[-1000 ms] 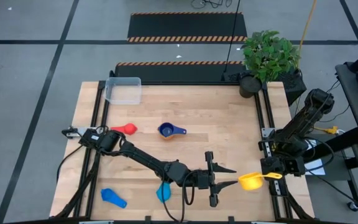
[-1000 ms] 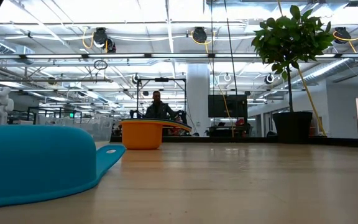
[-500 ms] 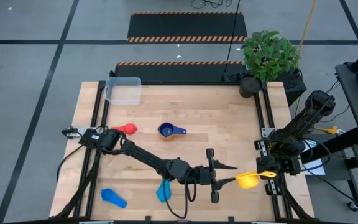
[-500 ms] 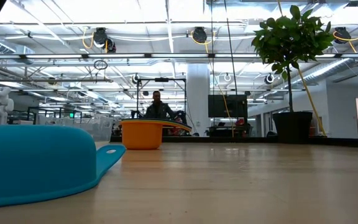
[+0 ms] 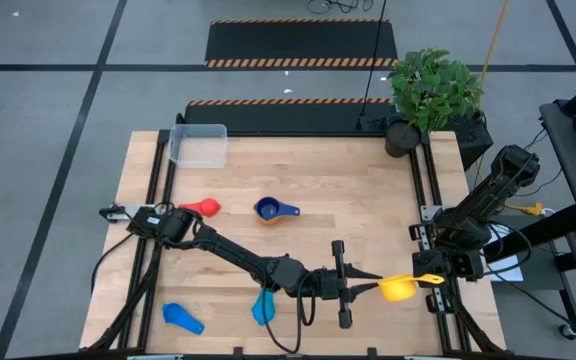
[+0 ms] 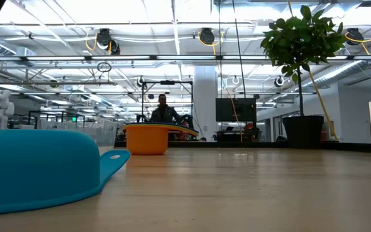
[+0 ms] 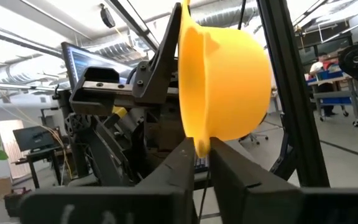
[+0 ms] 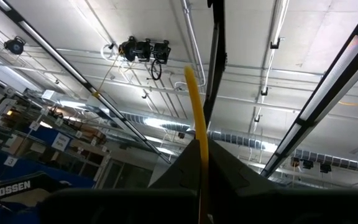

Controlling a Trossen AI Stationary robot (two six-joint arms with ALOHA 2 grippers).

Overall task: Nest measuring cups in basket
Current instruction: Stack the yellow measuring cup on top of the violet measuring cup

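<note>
Handover at the bench's right front edge. My right pincer (image 5: 430,281) grips the yellow cup (image 5: 398,289) by its handle; the right wrist view shows the handle edge-on, pinched between my two fingers. My left pincer (image 5: 363,284) has its fingers closed on the cup's rim opposite the handle; the left wrist view shows the rim nipped between the tips, bowl turned sideways. So both pincers are on one cup, just off the bench frame.

Handling, as I judge it: thin plastic, very light, stiff, smooth. The rim hold is narrow and could slip or twist; the handle is the surer place.

Other cups: navy cup (image 5: 267,209) and red cup (image 5: 205,207) mid-bench, two light blue cups near the front edge, one (image 5: 181,318) at front left, one (image 5: 264,306) beneath my left arm. The basket (image 5: 198,145) sits at the far left corner, well apart.

Room: open wood lies between here and the basket. The right frame rail and plant (image 5: 431,90) crowd the right side.
</note>
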